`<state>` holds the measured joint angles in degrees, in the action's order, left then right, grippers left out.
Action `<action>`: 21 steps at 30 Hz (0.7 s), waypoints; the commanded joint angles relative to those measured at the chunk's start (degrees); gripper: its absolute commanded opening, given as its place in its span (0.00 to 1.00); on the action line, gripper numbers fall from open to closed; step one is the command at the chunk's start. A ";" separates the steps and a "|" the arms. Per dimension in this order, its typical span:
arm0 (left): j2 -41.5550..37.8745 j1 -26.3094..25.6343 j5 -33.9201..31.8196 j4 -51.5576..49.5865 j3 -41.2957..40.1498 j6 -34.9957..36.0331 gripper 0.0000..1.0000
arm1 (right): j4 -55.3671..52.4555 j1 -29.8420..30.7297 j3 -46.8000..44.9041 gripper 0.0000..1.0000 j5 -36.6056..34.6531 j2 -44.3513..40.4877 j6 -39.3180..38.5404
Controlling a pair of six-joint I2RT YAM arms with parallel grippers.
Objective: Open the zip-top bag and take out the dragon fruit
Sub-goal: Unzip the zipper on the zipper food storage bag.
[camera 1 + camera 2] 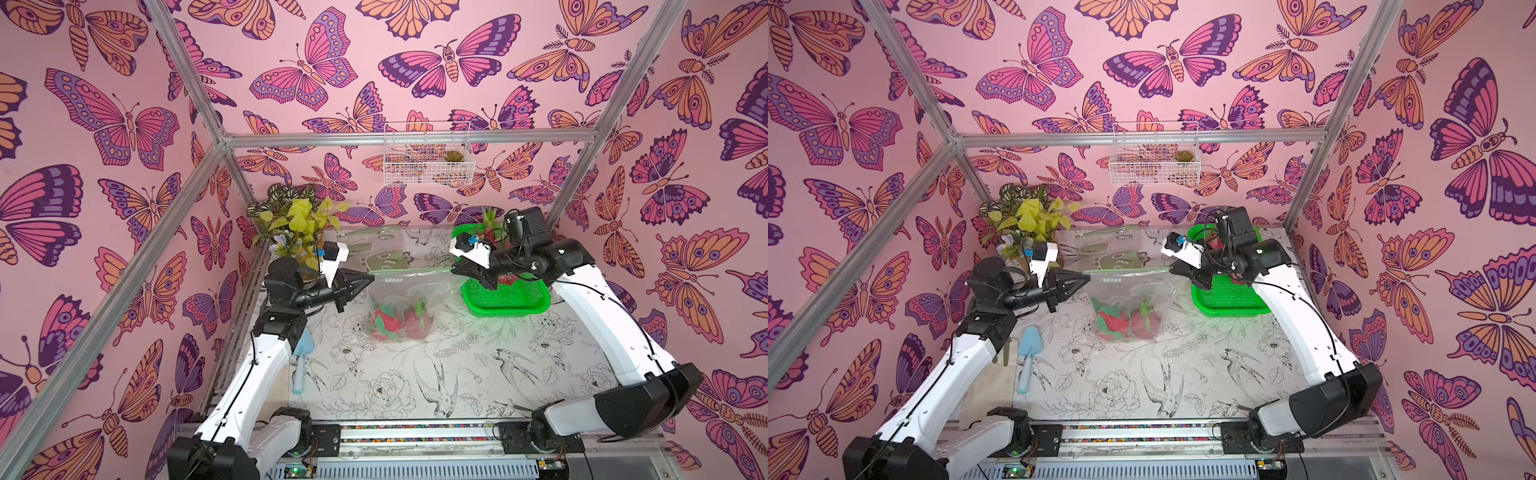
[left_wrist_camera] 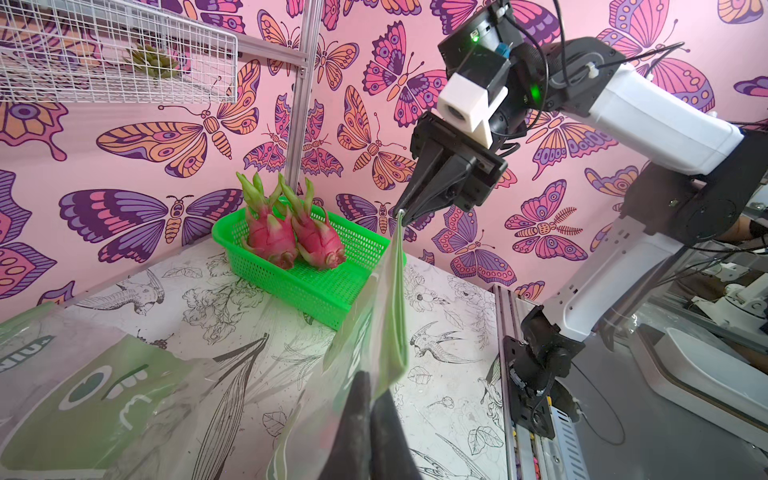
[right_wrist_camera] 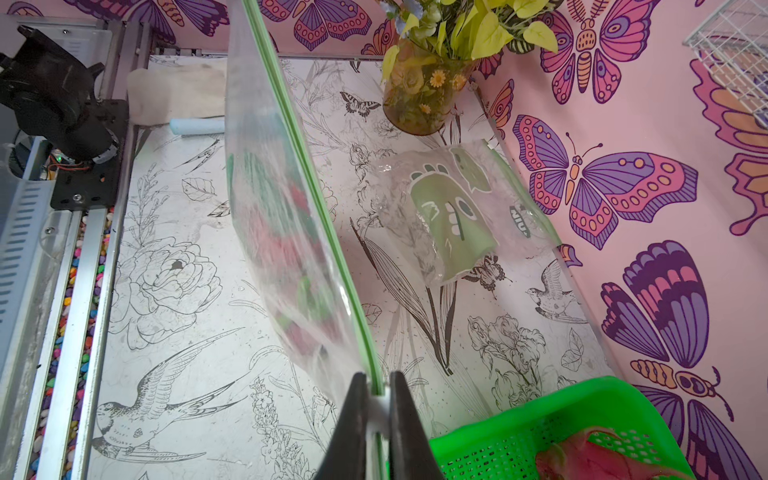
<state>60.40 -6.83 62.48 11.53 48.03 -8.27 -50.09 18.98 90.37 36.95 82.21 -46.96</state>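
Dragon fruit, bagged: two [image 1: 399, 322] lie side by side at the bottom of the zip-top bag [image 1: 409, 291]. They are red-pink with green scales. The plastic blurs them, so their long axis cannot be told.
Dragon fruit, basket: two more [image 2: 270, 237] stand in the green basket [image 2: 291, 286] at the far right of the table [image 1: 395, 382]. They touch each other, long axes near upright, green-tipped scales pointing up.
Zip-top bag: clear, hanging mid-table between the two arms from its green zip strip. The strip is taut, and its long axis runs straight across from one gripper to the other, roughly level in both top views.
Zip: the green lips lie together along the stretch seen in the right wrist view.
Writing: small lettering on the held bag shows through the plastic in reverse. The second bag [image 3: 453, 216] lies flat at the back of the table and reads "NIU" beside a green, toothy cartoon creature.
Left gripper [image 1: 369, 277]: jaws pressed together on the strip's left end.
Right gripper [image 1: 455, 268]: jaws pinch the strip's right end, with a small white piece between the fingers in its wrist view. It is above the basket's left edge.
Nearby: a blue trowel [image 1: 1027, 357] lies by the left arm, and a potted plant [image 1: 299, 224] stands in the back left corner.
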 commanded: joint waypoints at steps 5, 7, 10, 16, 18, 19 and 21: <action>-2.45 2.43 -1.13 2.66 0.18 -0.79 0.00 | -2.65 -5.41 -1.07 0.00 -5.79 -1.76 -0.68; -2.40 2.44 -0.85 2.71 0.16 -0.94 0.00 | -2.77 -5.62 -0.90 0.00 -5.11 -1.79 -0.68; -2.05 2.44 -0.58 2.71 0.14 -1.13 0.00 | -2.07 -5.62 -0.97 0.00 -2.30 -2.31 -0.41; -2.10 2.26 0.24 2.97 -0.12 -1.73 0.00 | -1.59 -5.57 -0.66 0.00 -0.52 -2.35 -0.15; -1.34 2.02 1.20 2.97 0.27 -2.50 0.02 | -1.14 -5.55 -0.28 0.00 2.25 -2.32 0.31; -0.80 2.00 1.95 2.97 0.68 -2.99 0.12 | -0.65 -5.31 -0.34 0.00 3.86 -2.48 0.30; -0.12 1.37 2.79 2.97 1.37 -3.82 0.32 | 0.64 -4.76 -0.66 0.00 6.25 -2.97 -0.04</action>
<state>60.34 -5.63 63.00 12.19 48.07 -10.46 -50.48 14.79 89.41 39.77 80.77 -46.89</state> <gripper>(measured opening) 0.225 0.111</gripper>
